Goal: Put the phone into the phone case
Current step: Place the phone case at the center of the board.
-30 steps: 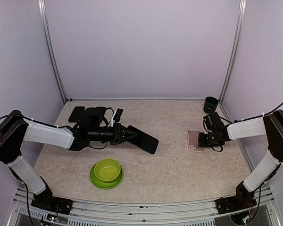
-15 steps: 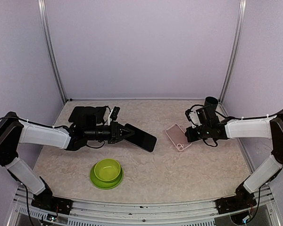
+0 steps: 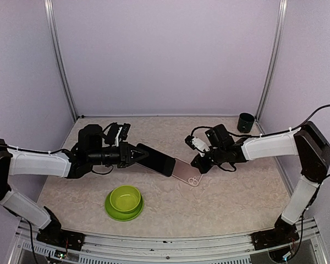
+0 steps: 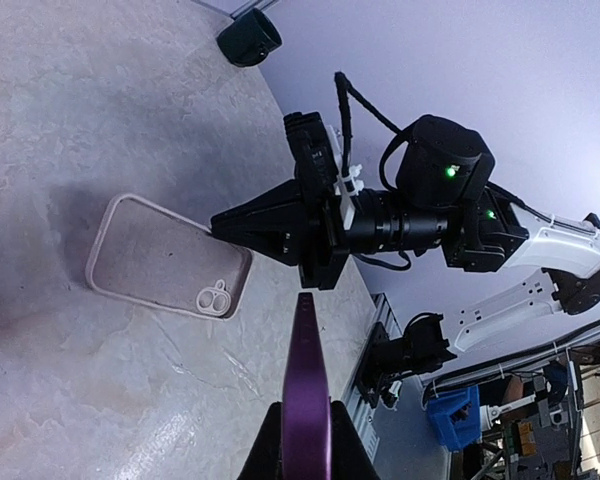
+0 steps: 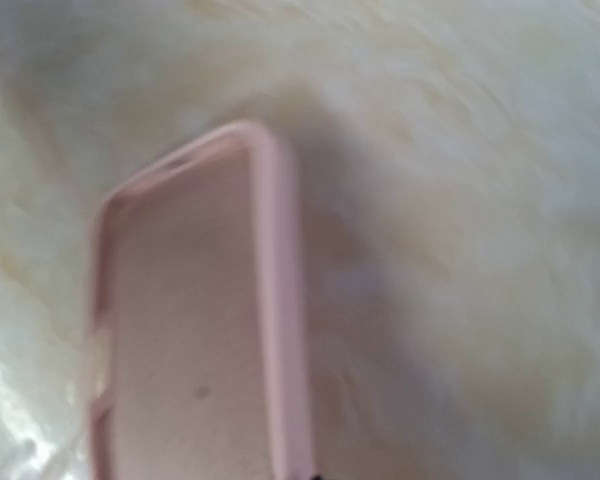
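Across the table (image 3: pixel 231 192) I count one phone (image 3: pixel 155 160), one pink phone case (image 3: pixel 185 171), one green bowl (image 3: pixel 124 202) and one dark cup (image 3: pixel 245 122). My left gripper (image 3: pixel 133 155) is clamped on the phone, holding it tilted with its far end over the phone case. My right gripper (image 3: pixel 201 166) is pinched together on the rim of the phone case, mid-table.

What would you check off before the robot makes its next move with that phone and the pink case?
1. Left gripper shut on the phone: ok.
2. Right gripper shut on the edge of the phone case: ok.
3. Phone case hollow side up: ok.
4. Phone flat and square over the phone case: not ok; it is tilted, and only its tip overlaps.
5. Green bowl apart from both: ok.
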